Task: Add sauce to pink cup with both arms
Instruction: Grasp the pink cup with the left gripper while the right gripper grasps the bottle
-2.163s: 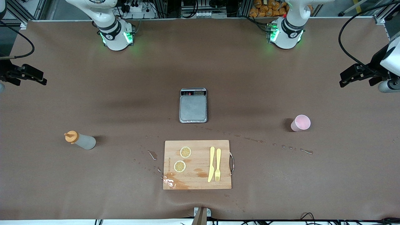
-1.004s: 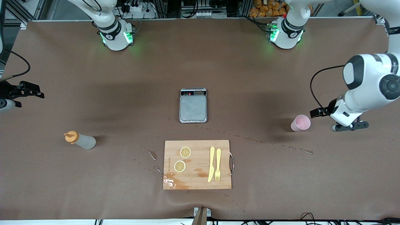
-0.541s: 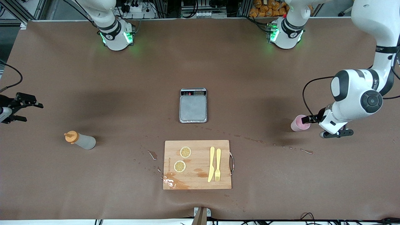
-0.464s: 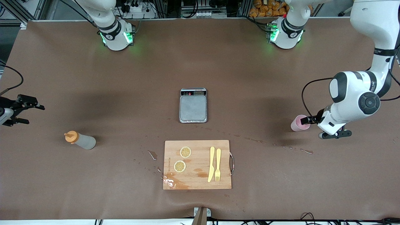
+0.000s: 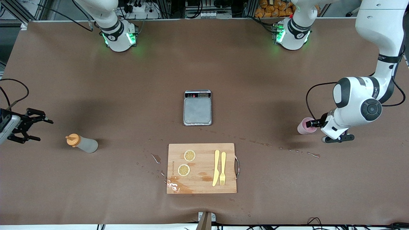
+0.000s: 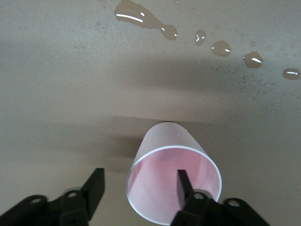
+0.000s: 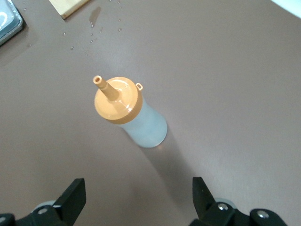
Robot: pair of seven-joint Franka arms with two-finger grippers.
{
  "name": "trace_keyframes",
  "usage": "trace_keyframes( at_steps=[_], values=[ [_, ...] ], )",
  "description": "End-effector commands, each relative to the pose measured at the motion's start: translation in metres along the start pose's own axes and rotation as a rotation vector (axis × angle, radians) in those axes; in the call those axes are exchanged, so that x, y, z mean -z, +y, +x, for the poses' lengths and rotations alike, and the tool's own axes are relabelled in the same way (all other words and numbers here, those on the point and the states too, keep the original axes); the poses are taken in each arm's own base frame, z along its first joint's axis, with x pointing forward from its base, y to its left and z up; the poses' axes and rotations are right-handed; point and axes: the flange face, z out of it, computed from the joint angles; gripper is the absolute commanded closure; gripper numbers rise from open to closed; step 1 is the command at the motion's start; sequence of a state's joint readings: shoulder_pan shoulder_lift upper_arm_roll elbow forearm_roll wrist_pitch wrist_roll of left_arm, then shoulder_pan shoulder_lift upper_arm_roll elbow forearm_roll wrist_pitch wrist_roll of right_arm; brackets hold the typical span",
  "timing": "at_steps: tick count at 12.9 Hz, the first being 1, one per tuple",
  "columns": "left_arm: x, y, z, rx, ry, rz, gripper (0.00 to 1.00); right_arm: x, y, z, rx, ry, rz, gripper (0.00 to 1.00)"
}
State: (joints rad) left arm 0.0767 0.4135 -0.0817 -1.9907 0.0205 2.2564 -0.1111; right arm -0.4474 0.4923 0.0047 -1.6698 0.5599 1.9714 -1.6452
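Observation:
The pink cup (image 5: 303, 126) stands upright toward the left arm's end of the table. My left gripper (image 5: 313, 123) is open at its rim. In the left wrist view the cup (image 6: 162, 176) fills the near field. The gripper (image 6: 138, 188) has one finger (image 6: 184, 187) over the cup's mouth and the other outside its wall. The sauce bottle (image 5: 82, 143) with its orange cap stands upright toward the right arm's end. My right gripper (image 5: 42, 129) is open and empty beside it, apart from it. In the right wrist view the bottle (image 7: 134, 115) lies ahead of the open gripper (image 7: 137, 195).
A small scale (image 5: 197, 108) sits mid-table. A wooden cutting board (image 5: 202, 185) nearer the front camera holds two lemon slices (image 5: 189, 155), a yellow knife and a fork (image 5: 222, 167). Water drops (image 5: 265, 144) trail across the table between board and cup.
My left arm swung in from the table's end and lowered its open gripper to the cup's rim. My right gripper moved toward the sauce bottle.

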Motion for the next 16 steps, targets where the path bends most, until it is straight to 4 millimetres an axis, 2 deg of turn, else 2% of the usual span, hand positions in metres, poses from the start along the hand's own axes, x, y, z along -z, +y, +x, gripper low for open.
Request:
trace_keyframes(
  at_steps=[1, 2, 3, 5, 6, 8, 10, 13, 15, 16],
  values=[
    [-0.005, 0.003, 0.003, -0.018, 0.004, 0.002, 0.71, -0.028, 0.015, -0.023, 0.103, 0.139, 0.009, 0.00],
    [-0.008, 0.007, 0.003, -0.024, 0.001, 0.002, 0.90, -0.037, 0.018, -0.030, 0.136, 0.166, 0.010, 0.00],
    [-0.008, 0.008, 0.005, -0.025, 0.002, 0.002, 1.00, -0.045, 0.018, -0.033, 0.163, 0.183, 0.014, 0.00],
    [0.001, 0.015, 0.004, -0.036, 0.017, 0.003, 1.00, -0.059, 0.019, -0.041, 0.201, 0.194, 0.020, 0.00],
    [0.016, 0.021, 0.003, -0.046, 0.037, 0.001, 1.00, -0.063, 0.020, -0.041, 0.228, 0.209, 0.006, 0.00],
    [0.033, 0.062, -0.002, -0.099, 0.061, -0.017, 1.00, -0.080, 0.016, -0.044, 0.260, 0.259, 0.009, 0.00],
    [0.052, 0.091, -0.007, -0.148, 0.090, -0.031, 1.00, -0.091, 0.013, -0.047, 0.253, 0.305, 0.007, 0.00],
    [0.070, 0.171, -0.023, -0.244, 0.115, -0.084, 1.00, -0.108, 0.014, -0.048, 0.295, 0.320, -0.015, 0.00],
    [0.082, 0.239, -0.043, -0.190, 0.127, -0.118, 1.00, -0.118, 0.011, -0.045, 0.304, 0.358, -0.027, 0.00],
    [0.083, 0.273, -0.053, -0.144, 0.117, -0.128, 1.00, -0.125, 0.012, -0.046, 0.306, 0.367, -0.024, 0.00]
  ],
)
